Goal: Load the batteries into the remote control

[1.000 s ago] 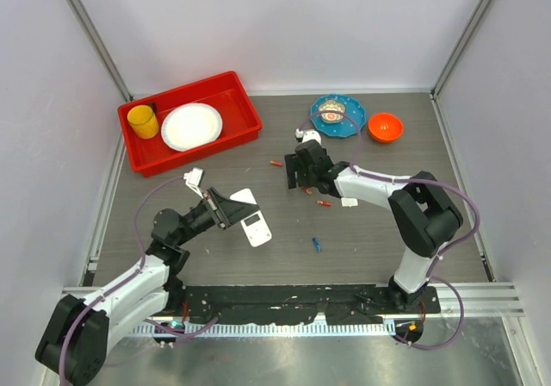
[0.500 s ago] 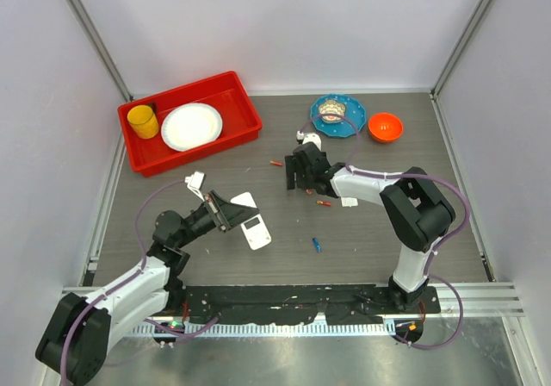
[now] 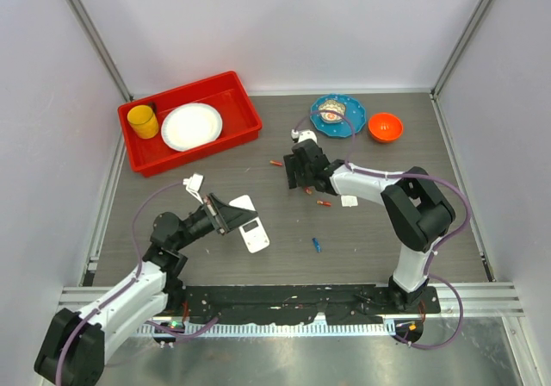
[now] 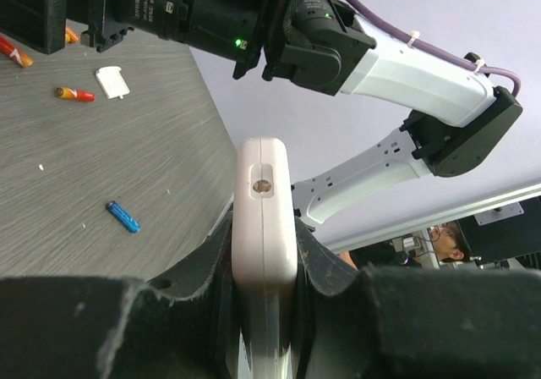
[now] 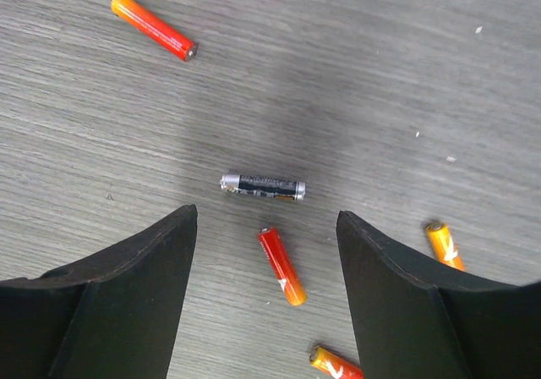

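My left gripper (image 3: 231, 218) is shut on the white remote control (image 3: 253, 233) and holds it above the table. In the left wrist view the remote (image 4: 265, 201) stands edge-on between the fingers. My right gripper (image 3: 294, 177) is open and hovers low over loose batteries. In the right wrist view an orange-red battery (image 5: 281, 266) lies between the open jaws (image 5: 266, 256), with the dark battery (image 5: 263, 186) just beyond it. More orange-red batteries (image 5: 153, 27) (image 5: 445, 244) lie around. A blue battery (image 3: 316, 245) lies alone nearer the arms.
A small white square cover piece (image 3: 349, 202) lies right of the batteries. A red bin (image 3: 241, 102) with a yellow cup (image 3: 143, 121) and a white plate (image 3: 191, 126) stands far left. A blue plate (image 3: 337, 113) and an orange bowl (image 3: 385, 127) stand far right.
My right gripper has barely moved over the batteries. My left gripper still holds the remote, which has barely moved.
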Robot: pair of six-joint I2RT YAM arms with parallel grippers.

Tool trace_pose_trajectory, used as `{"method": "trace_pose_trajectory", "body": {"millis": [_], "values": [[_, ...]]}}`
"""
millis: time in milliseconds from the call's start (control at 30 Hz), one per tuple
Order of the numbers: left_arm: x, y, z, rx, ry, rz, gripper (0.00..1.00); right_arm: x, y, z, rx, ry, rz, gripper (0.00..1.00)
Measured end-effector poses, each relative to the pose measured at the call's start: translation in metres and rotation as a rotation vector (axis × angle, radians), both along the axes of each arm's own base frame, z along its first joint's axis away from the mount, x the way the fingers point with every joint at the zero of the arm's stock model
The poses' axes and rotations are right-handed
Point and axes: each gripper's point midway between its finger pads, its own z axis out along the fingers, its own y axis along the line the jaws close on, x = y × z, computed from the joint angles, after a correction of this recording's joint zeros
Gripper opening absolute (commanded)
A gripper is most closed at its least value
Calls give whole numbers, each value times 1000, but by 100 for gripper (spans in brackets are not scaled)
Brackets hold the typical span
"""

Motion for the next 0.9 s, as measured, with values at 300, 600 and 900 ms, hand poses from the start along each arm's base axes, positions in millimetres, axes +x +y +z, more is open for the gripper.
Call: {"method": "trace_pose_trajectory", "body": {"millis": [300, 600, 900], "values": [[-2, 2, 1, 38, -16, 6, 0, 7, 0, 11, -110, -46, 151, 63], [-3, 1, -6, 58, -1, -3, 0, 7, 5, 5, -177, -65, 290, 56], [-4, 2, -5, 67, -10, -2, 0, 12, 12, -16, -204, -40, 343, 52]]}}
